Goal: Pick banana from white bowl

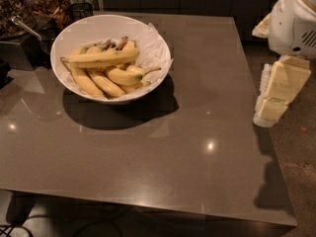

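The white bowl (66, 36) stands on the back left part of the brown table (197, 132), lined with crumpled white paper and holding several yellow bananas. The banana (103, 58), the longest and nearly straight, lies crosswise on top of the others. My gripper (270, 113) is the cream-white part at the right, beyond the table's right edge, pointing down. It is far to the right of the bowl and holds nothing that I can see.
Dark containers with brownish contents (47, 6) and a metal handle (24, 27) stand behind the bowl at the back left. The robot's white body (296, 19) is at the top right. Speckled floor (296, 172) lies to the right of the table.
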You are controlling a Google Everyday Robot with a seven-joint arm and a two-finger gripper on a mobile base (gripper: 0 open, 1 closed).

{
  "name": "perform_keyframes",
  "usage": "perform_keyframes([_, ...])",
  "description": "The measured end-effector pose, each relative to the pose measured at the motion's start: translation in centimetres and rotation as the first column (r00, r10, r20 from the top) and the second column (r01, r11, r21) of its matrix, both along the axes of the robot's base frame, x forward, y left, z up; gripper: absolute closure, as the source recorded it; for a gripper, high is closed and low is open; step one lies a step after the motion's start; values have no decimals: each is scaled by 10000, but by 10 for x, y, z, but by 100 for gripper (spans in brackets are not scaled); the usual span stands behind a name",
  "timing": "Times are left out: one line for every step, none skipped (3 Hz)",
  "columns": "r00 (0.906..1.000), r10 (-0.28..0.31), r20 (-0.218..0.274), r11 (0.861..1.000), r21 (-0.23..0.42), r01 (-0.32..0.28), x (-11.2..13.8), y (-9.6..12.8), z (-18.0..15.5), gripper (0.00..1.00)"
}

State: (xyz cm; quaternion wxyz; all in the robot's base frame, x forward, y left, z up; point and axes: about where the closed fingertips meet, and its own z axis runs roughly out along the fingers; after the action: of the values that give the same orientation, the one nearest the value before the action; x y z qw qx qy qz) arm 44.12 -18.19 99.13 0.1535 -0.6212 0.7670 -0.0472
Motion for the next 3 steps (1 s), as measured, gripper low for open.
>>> perform_keyframes([9982,544,-265,9976,-408,-554,8,27,0,0])
perform_keyframes([9903,1324,-416,9881,-733,-1352,17,55,-1,0])
perform_keyframes([9905,1362,-192,9883,-669,-1372,20,59,2,0])
